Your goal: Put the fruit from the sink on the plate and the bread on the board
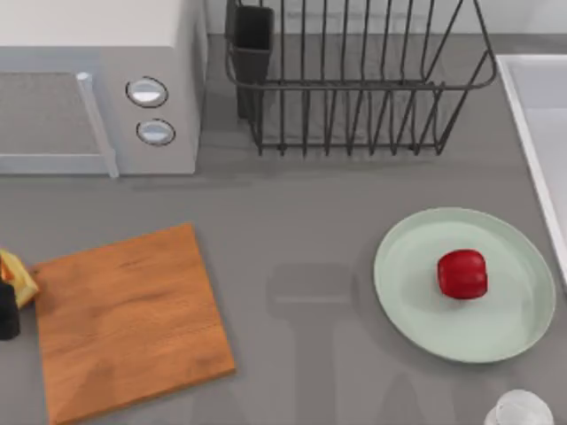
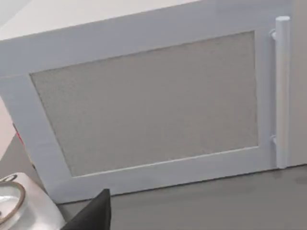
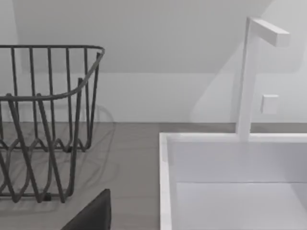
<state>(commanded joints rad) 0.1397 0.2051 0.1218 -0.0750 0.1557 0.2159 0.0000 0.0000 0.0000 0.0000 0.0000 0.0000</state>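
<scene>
The red fruit (image 1: 462, 274) rests on the mint-green plate (image 1: 416, 310) at the right of the table. The sink (image 1: 542, 133) runs along the right edge, its white basin (image 3: 230, 187) and tap in the right wrist view. At the left lies the wooden board (image 1: 128, 319). The bread (image 1: 18, 276) sits tilted at the far left edge, just off the board's left side. A dark part of my left gripper (image 1: 7, 310) touches the bread from the near side. A dark tip of my right gripper (image 3: 93, 213) hangs beside the sink's rim.
A white microwave (image 1: 97, 84) stands at the back left, its door (image 2: 148, 100) close in the left wrist view. A dark wire dish rack (image 1: 354, 80) stands behind the plate. A clear glass (image 1: 520, 412) stands at the front right. A white ringed object (image 2: 19, 206) sits by the microwave.
</scene>
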